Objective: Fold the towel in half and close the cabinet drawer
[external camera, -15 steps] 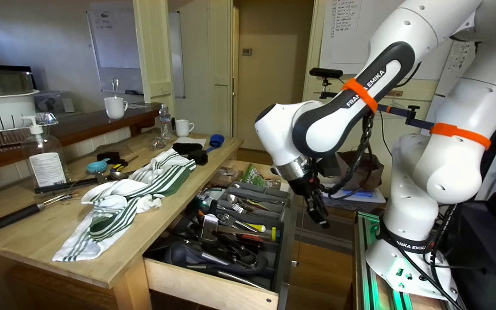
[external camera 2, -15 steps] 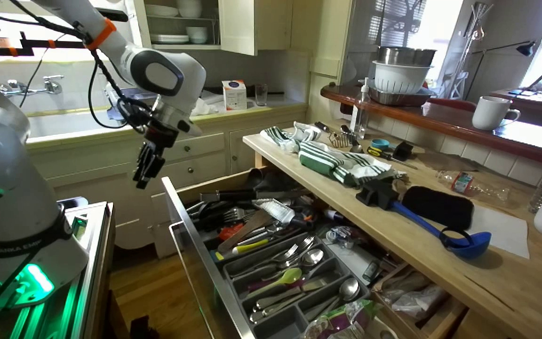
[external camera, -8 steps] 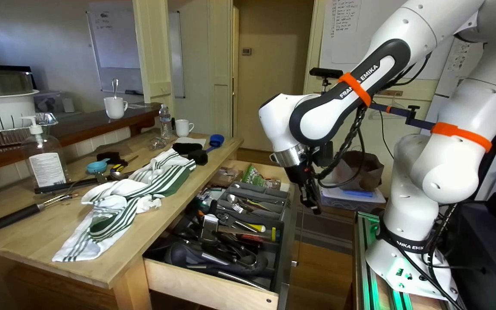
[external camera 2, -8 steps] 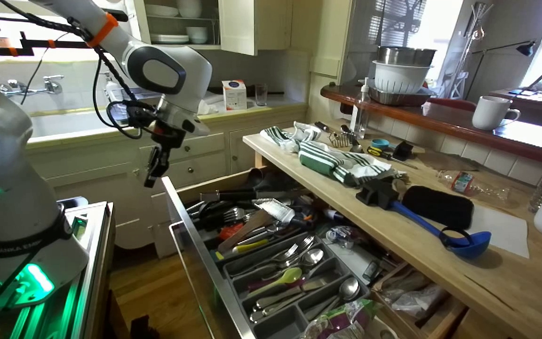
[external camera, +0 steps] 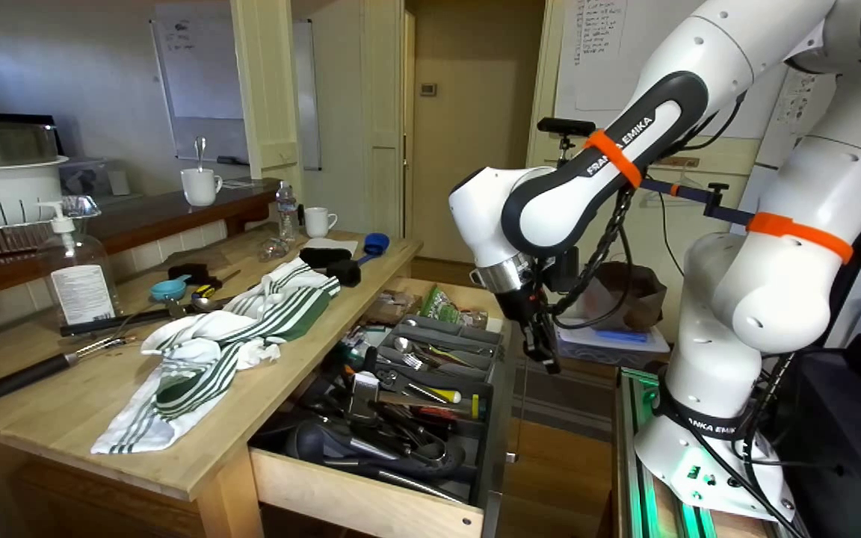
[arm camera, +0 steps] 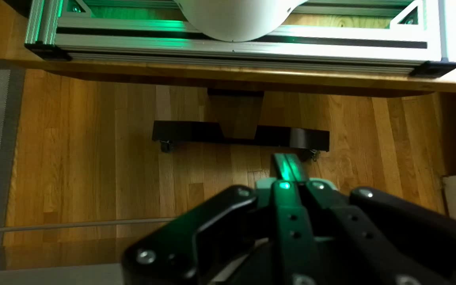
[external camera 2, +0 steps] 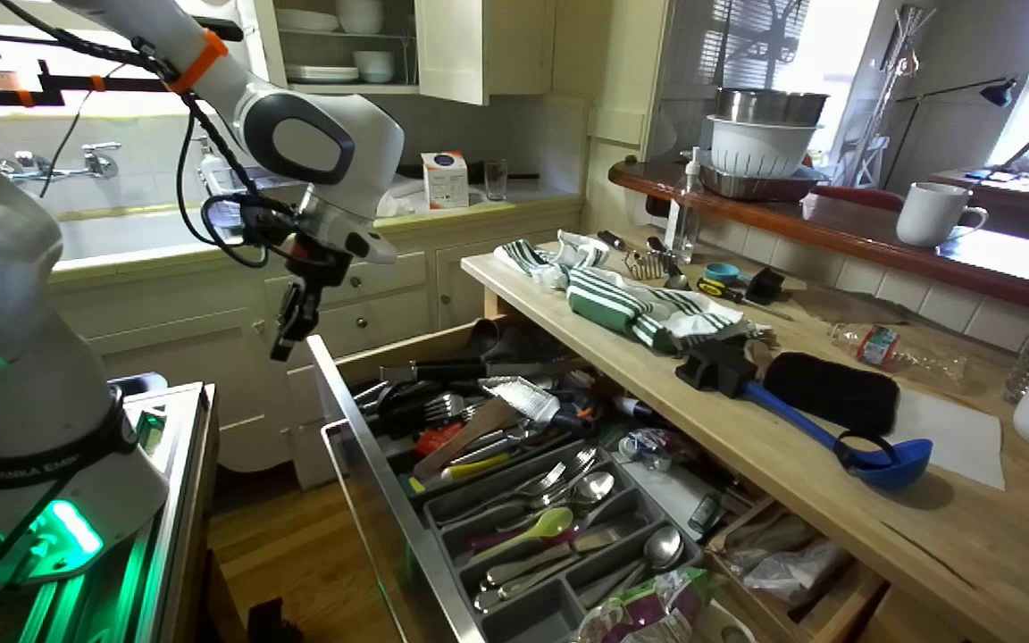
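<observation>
My end effector (arm camera: pixel 290 166) has its fingers pressed together, holding nothing. It hangs near the front of the cabinet drawer (external camera: pixel 371 497), on the outer side; I make out no contact in either exterior view. The drawer stands pulled well out and loaded with utensils (external camera 2: pixel 514 393), so I'd expect a stiff, weighty thing that slides on its runners. Closed tips against the middle of its front should do, with no grip needed and a slow push.

Beyond it, on the worktop (external camera 2: pixel 952 554), lies the towel (external camera: pixel 225 340), bunched and twisted, in no clean half-fold to my eye. It should be light, limp and hard to damage, more likely to drag than to keep a shape. I'd pinch a single layer at the flatter corner (external camera: pixel 131 433) rather than the crumpled middle, where several layers would come up together.
</observation>
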`<state>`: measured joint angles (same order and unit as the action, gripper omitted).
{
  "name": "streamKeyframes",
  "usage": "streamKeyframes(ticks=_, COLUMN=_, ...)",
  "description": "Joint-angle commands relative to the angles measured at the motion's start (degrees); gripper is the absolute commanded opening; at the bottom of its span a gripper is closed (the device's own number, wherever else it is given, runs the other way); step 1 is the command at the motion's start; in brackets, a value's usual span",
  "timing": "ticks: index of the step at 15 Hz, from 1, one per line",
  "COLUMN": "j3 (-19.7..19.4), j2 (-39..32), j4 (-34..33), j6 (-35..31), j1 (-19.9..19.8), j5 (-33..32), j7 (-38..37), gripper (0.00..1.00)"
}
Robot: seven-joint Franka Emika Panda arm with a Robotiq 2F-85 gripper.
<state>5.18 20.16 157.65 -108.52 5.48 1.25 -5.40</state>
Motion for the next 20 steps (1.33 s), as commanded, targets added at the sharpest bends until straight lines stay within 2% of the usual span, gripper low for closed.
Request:
streamKeyframes(ticks=1, j3=-0.95, j2=-5.17, j4=0.08, j6=-0.74, j1=-2.48, j5=-3.02, j7=0.35, gripper=0.00)
streamKeyframes(ticks=5, j3=-1.92, j2=-8.29, j4=0.15, j6=-4.32, j1=-4.90, j5=-8.16, j7=-0.94, gripper=0.00)
streamKeyframes(ticks=10, j3=-2.23, j2=-13.46, j4=0.10, j6=-15.90, j1=-6.18, j5=-14.73, j7=-4.51, gripper=0.00)
streamKeyframes(ticks=16, j3=-3.24, j2=-17.55, j4=0.07, j6=-26.83, j1=-6.34, j5=-15.57, j7=-6.03, gripper=0.00)
streamKeyframes(ticks=20, j3=-3.73, j2=-18.50, j4=0.10, j6=-28.24, j1=-6.61, j5=-16.81, j7=-7.46, gripper=0.00)
